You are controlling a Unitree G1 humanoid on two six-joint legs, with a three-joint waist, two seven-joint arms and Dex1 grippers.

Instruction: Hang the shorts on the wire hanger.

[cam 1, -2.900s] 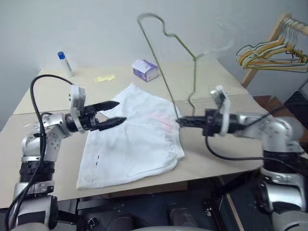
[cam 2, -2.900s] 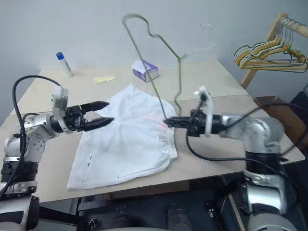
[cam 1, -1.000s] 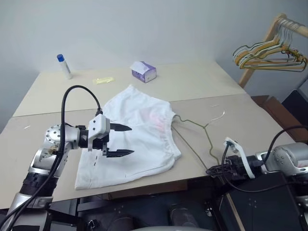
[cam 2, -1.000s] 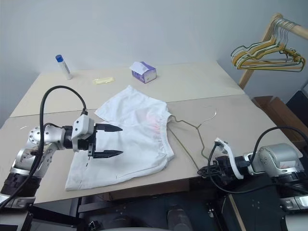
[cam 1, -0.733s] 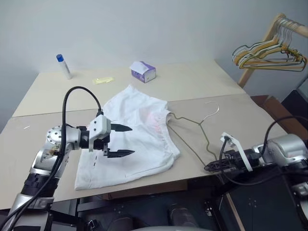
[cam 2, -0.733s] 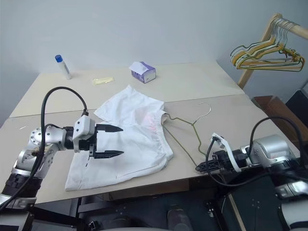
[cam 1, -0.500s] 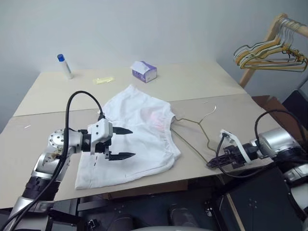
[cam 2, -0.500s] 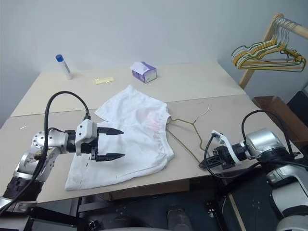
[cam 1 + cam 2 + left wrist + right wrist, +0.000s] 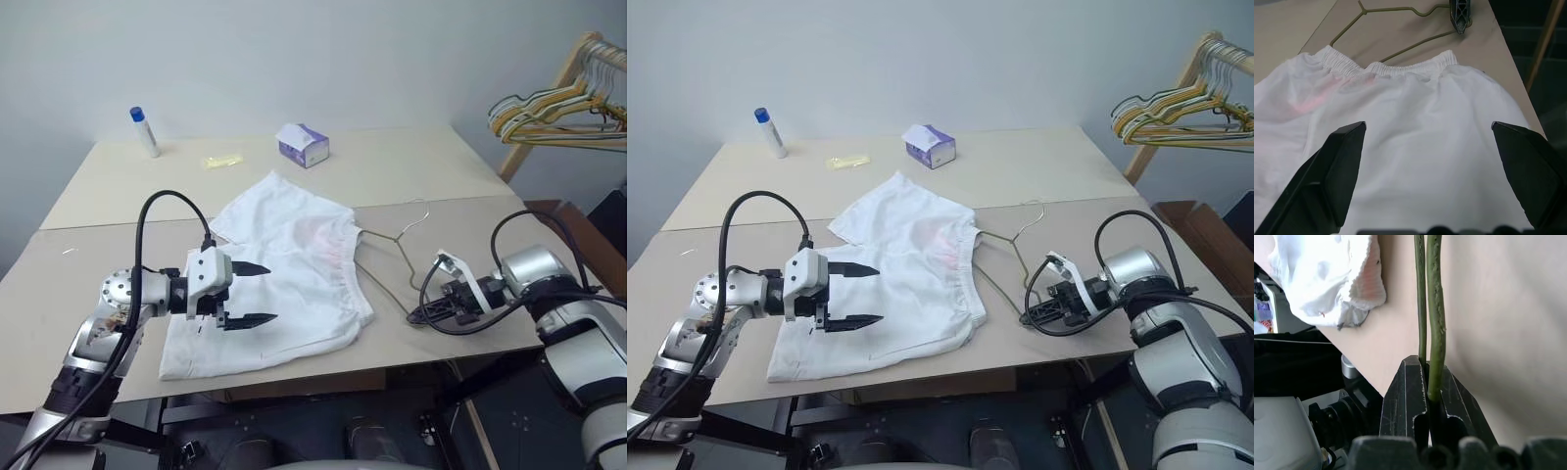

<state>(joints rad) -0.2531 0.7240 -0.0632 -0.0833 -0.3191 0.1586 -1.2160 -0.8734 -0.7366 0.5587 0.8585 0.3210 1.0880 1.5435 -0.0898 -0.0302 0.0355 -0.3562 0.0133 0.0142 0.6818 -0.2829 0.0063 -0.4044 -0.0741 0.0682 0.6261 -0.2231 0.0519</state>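
We pinch the wire hanger (image 9: 392, 257) in our right gripper (image 9: 419, 315) beside the flat, unhung shorts (image 9: 284, 279), over which our left gripper (image 9: 257, 294) hovers wide open.

A pale beige table (image 9: 470, 171), with a seam running across its middle, carries the white shorts (image 9: 279, 279) spread flat, the wire hanger (image 9: 387, 255) with one end tucked in at their waistband, a purple-and-white tissue box (image 9: 303, 145), a small yellow packet (image 9: 221, 160) and an upright blue-capped white tube (image 9: 144, 131).
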